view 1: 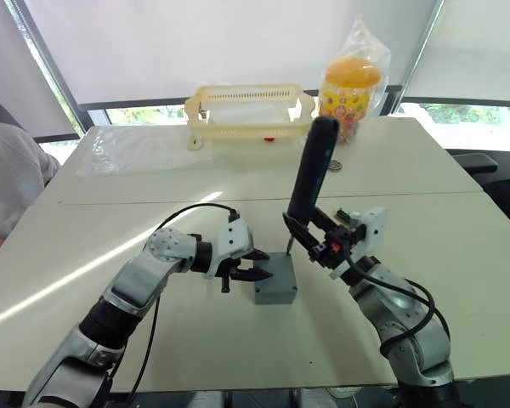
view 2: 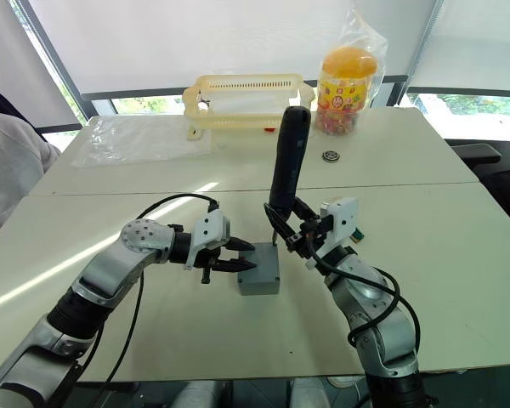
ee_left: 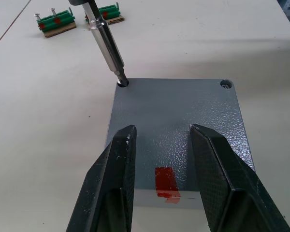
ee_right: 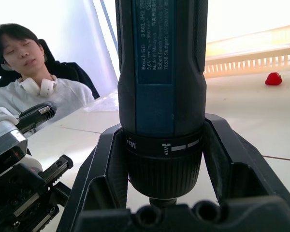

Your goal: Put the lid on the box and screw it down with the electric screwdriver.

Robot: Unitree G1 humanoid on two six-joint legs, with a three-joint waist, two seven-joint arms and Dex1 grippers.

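Right gripper was clamped around the lower body of the electric screwdriver, holding it nearly upright, top leaning slightly away; its metal bit sat in the corner screw hole of the lid; a second corner hole lay clear of the bit. Left gripper had its two fingers spread apart, gripping nothing, poised over the left edge of the lid; whether they touched it could not be told. Lid lay flat on the box, which stood on the desk between the two grippers; one red mark straddled the left edge between the fingers. Around: two small green blocks on the desk beyond the box, apart from it; one pale yellow basket at the far side; beside it one yellow-lidded jar in a clear bag; one clear plastic sheet to the left of the basket; one small round ring near the jar; one small red object by the basket. A seated person was at the robot's left.
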